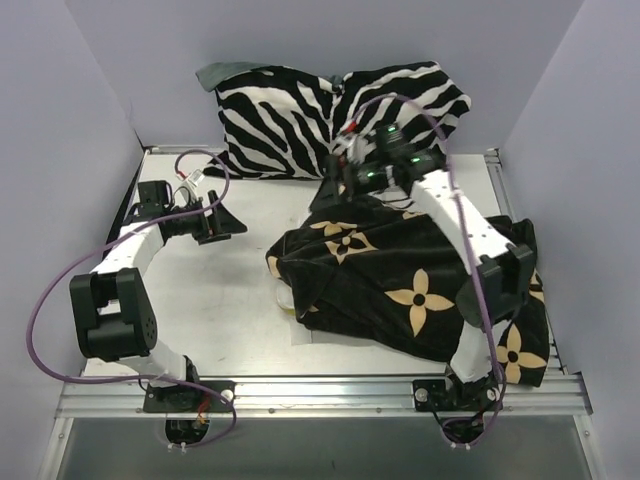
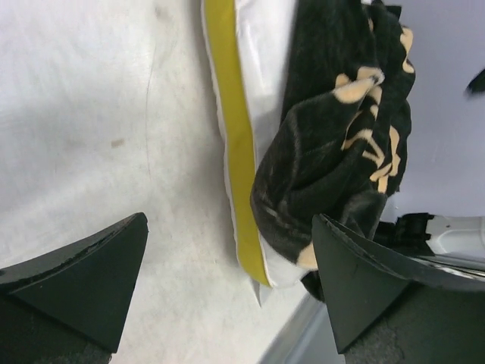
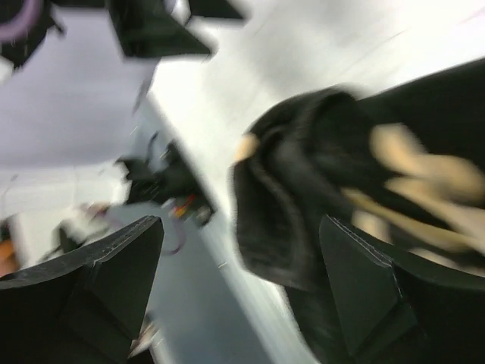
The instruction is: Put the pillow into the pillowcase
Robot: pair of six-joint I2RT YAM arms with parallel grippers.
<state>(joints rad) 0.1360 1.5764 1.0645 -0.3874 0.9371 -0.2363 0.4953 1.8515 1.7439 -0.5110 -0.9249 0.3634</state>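
Clearly the pillow (image 2: 261, 53) is mostly under the pillowcase (image 1: 400, 270). Only a strip of it, with the olive-yellow edge band (image 2: 231, 114), shows at the case's left side, where the black fabric is bunched in folds over it. The case lies on the worktop (image 1: 230, 290), and the zebra cushion (image 1: 290, 115) sits just beyond its far edge. The left gripper (image 1: 228, 222) hangs left of the case and apart from it, with its fingers spread and nothing between them. The right gripper (image 3: 241, 227) is over the case's far edge, also spread and empty, though that view is blurred.

The step in hand looks like drawing the bunched mouth over the exposed strip. To do it well, pinch only the fabric hem at the case's left side, not the pillow beneath. Pull it leftward and slightly upward, so the velvet slides instead of dragging the pillow along. The other gripper should anchor the case at its opposite side, or press the pillow down through the cloth. Work one corner at a time. The pillow corner poking out at the case's near-left seems the likeliest to catch.
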